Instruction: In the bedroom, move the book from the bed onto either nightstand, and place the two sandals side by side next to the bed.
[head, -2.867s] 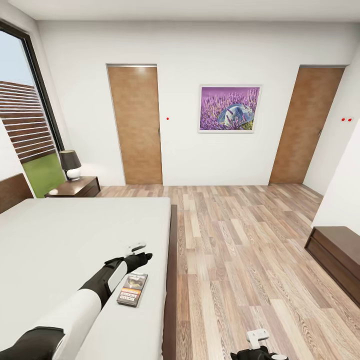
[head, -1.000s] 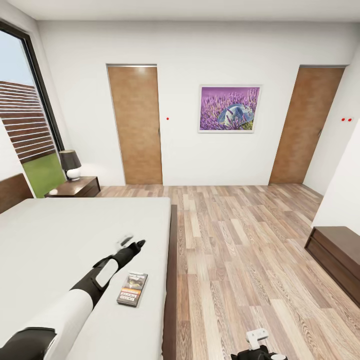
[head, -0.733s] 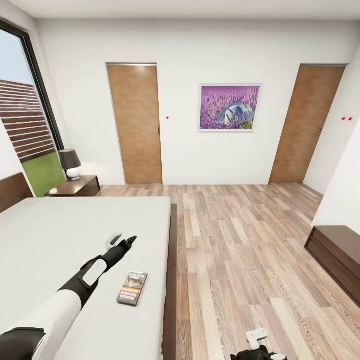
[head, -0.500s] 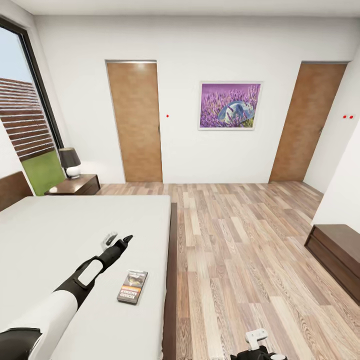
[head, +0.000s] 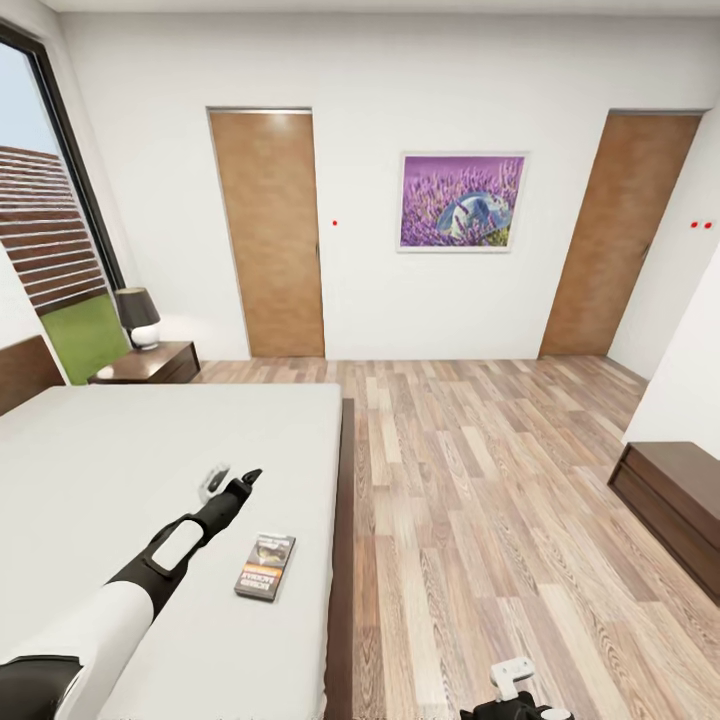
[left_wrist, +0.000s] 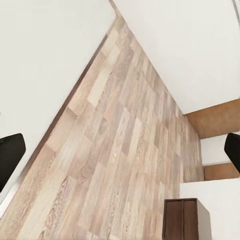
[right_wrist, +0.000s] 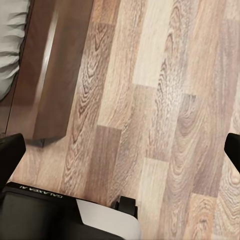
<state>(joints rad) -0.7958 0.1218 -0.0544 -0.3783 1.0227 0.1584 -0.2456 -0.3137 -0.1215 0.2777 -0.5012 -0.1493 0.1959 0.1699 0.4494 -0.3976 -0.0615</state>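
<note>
Hidden from me: the right gripper (head: 520, 683) is cut off by the lower edge of the head view, so I see just its pale tip over the floor (head: 480, 520).
Right pincer: in its wrist view the two dark fingertips (right_wrist: 11, 150) sit at opposite edges with bare planks between them, so I read it as spread wide and holding nothing.
Left pincer: the left gripper (head: 232, 481) hangs above the mattress with its fingers apart; in its wrist view both fingertips (left_wrist: 9, 157) stand far apart with nothing between them.
Hard to read: the print on the book's cover is too small for me to make out.
Book: the book (head: 265, 565) lies flat on the bed (head: 120, 450), near the bed's right side edge, nearer to me than the left gripper and apart from it.
Bed edge: the dark wooden frame (head: 346, 500) runs along the mattress; right of it the floor is open planks.
Nightstand: the nightstand (head: 150, 363) stands at the far corner by the window (head: 50, 230), beyond the mattress, with a dark-shaded lamp (head: 138, 316) on top.
Headboard: I see just a piece of it (head: 22, 370) at the left edge.
Room to move: a wide stretch of floor lies between the bed and the dark cabinet (head: 675, 510), which the right edge cuts off.
Far wall: two brown doors (head: 268, 230) flank the lavender picture (head: 462, 201).
</note>
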